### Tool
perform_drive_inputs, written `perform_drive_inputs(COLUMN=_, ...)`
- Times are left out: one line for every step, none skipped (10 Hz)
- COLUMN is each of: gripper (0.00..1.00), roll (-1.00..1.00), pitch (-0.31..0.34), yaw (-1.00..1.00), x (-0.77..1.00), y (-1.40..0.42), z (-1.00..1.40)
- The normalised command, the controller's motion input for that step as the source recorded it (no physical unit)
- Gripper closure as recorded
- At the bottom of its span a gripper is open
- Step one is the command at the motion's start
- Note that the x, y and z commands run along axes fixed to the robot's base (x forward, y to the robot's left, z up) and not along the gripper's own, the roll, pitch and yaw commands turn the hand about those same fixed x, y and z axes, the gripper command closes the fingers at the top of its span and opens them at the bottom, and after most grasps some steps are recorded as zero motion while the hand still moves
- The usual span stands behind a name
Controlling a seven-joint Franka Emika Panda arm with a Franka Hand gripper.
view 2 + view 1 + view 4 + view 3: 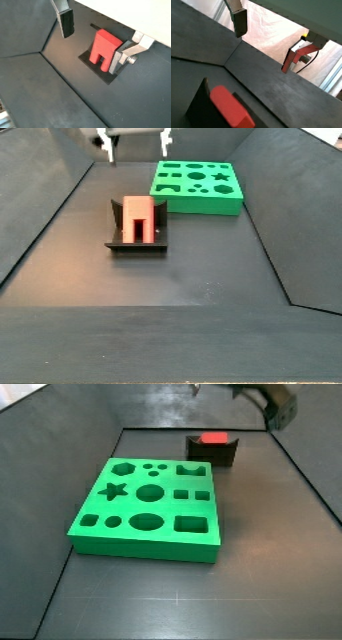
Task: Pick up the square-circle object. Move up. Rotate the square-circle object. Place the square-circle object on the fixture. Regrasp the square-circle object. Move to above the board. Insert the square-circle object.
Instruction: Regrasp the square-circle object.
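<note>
On the dark fixture (201, 258), the square-circle object (136, 218) rests below the open tool (134, 140).

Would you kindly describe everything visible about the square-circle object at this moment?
The square-circle object is a small, matte red block, seemingly plastic, with a boxy body and two prong-like legs separated by a slot. It rests on the dark fixture, leaning against its upright, apart from the green board. Nothing else touches it; the gripper hangs above, jaws apart and empty.

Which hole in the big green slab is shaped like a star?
The star hole lies on the bright green board beside a round hole; the other cut-outs include circles, ovals, a hexagon, squares and notched shapes. The gripper, empty, hangs apart from it.
</note>
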Motion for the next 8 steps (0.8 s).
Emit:
perform_drive_inputs(gripper=0.00, roll=0.09, pitch=-0.049, yaw=0.13, x=0.08, y=0.05, z=-1.00)
perform_drive_inputs(gripper=0.00, roll=0.08, pitch=-0.070, yaw=0.11, x=0.09, y=0.04, z=-1.00)
perform_drive_inputs(gripper=0.00, roll=0.08, pitch=-0.082, yaw=0.08, x=0.10, y=0.04, z=-1.00)
perform_drive_inputs(gripper=0.00, roll=0.08, pitch=-0.089, yaw=0.07, x=0.10, y=0.03, z=-1.00)
perform_drive_inputs(gripper=0.00, roll=0.07, pitch=-0.091, yaw=0.03, x=0.12, y=0.03, z=-1.00)
perform_drive_inputs(gripper=0.00, roll=0.06, pitch=-0.088, yaw=0.02, x=0.12, y=0.02, z=-0.96)
perform_drive_inputs(gripper=0.00, roll=0.06, pitch=-0.075, yaw=-0.01, x=0.09, y=0.01, z=-0.76)
perform_drive_inputs(gripper=0.00, roll=0.06, pitch=-0.057, yaw=-0.02, x=0.08, y=0.00, z=-0.56)
